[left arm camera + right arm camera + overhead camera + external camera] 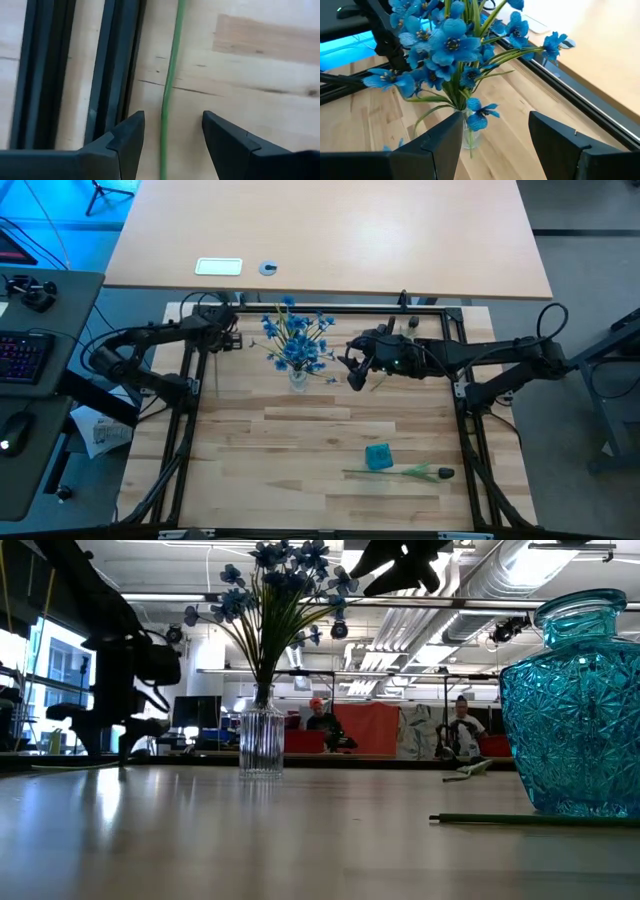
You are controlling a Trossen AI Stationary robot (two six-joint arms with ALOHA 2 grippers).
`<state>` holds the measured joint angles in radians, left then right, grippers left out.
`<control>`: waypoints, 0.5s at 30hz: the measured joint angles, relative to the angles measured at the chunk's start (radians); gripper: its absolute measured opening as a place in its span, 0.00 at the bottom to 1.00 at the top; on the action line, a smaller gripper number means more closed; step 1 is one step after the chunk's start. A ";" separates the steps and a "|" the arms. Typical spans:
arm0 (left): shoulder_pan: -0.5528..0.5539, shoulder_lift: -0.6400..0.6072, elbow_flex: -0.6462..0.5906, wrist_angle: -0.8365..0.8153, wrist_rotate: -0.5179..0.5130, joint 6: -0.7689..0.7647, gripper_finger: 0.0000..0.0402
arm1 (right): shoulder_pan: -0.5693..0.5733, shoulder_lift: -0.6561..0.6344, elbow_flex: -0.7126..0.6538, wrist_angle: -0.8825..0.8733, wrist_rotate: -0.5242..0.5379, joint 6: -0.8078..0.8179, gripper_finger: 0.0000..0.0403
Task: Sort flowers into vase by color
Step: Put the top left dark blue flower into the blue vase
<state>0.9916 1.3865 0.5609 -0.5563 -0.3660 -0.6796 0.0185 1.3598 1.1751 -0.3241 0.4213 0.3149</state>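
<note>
Left wrist view shows the step in hand: the left gripper hangs low over the wooden surface with its fingers about half open, a thin green stalk running between them and touching neither, right beside the dark frame rail. So nothing is held yet; this reads as the approach to a pick at the far left edge of the work area.

In the high view the clear glass vase stands at the back centre, already full of blue flowers. The right gripper hovers just beside that bouquet, open and empty (its own camera looks straight at the blossoms). The teal vase sits near the front, and a dark-budded flower lies flat just beside it, not yet placed.

Next, I judge, the left gripper must settle a little lower, close squarely on the stalk, and lift; which colour this stem carries cannot be told from here.
</note>
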 joint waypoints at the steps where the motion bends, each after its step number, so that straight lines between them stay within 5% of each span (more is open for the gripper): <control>1: 0.001 -0.004 -0.017 0.015 0.000 -0.019 0.47 | 0.001 0.000 0.000 0.000 0.000 -0.001 0.55; 9: -0.031 -0.011 -0.073 0.094 0.000 -0.059 0.43 | 0.001 0.000 0.000 -0.008 -0.008 -0.062 0.55; 15: -0.059 -0.018 -0.073 0.116 0.049 -0.090 0.06 | 0.007 0.000 0.000 -0.075 -0.012 -0.070 0.55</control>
<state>0.9324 1.3682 0.4876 -0.4400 -0.3172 -0.7698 0.0256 1.3598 1.1751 -0.3989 0.4096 0.2453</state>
